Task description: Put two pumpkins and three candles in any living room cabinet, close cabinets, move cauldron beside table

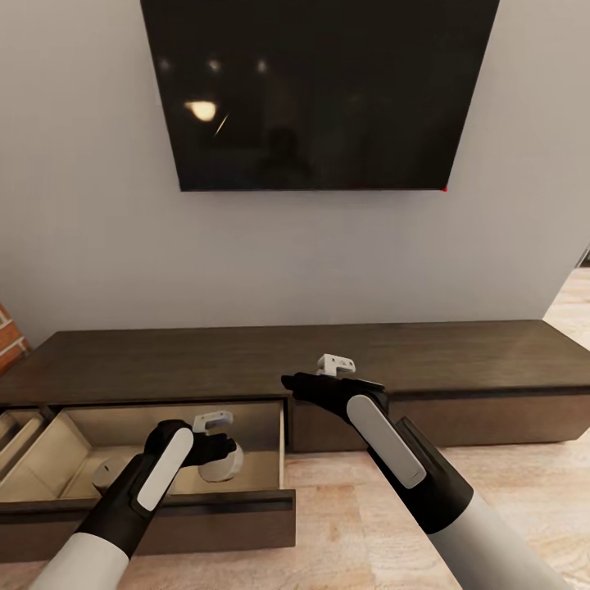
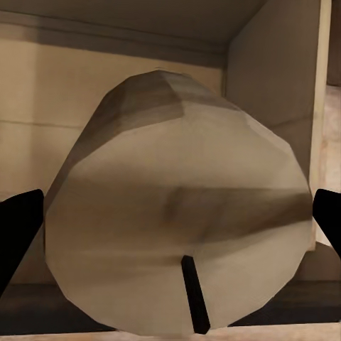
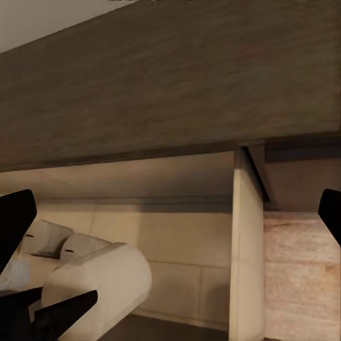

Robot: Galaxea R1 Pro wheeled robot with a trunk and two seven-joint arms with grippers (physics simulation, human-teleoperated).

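The robot faces a long dark-brown cabinet (image 1: 246, 360) against a grey wall, with a black TV (image 1: 319, 90) mounted above it. The cabinet's left drawer (image 1: 164, 500) is pulled out, showing its pale beige inside; the front panel to its right is flush and closed.

The left gripper (image 1: 220, 452) reaches down into the open drawer and holds a candle (image 2: 177, 220). In the left wrist view the candle lies between the two dark fingertips (image 2: 18, 227), its pale flat end with a short black wick facing the camera, and both tips press its sides, so the jaws are clamped on it. In the head view this candle (image 1: 225, 463) shows as a pale round shape just under the gripper, near the drawer's right wall.

Another pale candle (image 1: 106, 474) sits on the drawer floor to the left of the arm. The right wrist view looks into the drawer from the side and shows two small candles (image 3: 53, 241) lying by the back wall, behind the held one (image 3: 106, 284); whether they touch each other is hard to tell.

The right gripper (image 1: 288, 381) hovers over the cabinet's front edge, just right of the open drawer, with nothing in it. Its fingertips (image 3: 14, 220) stand wide apart at the edges of its wrist view.
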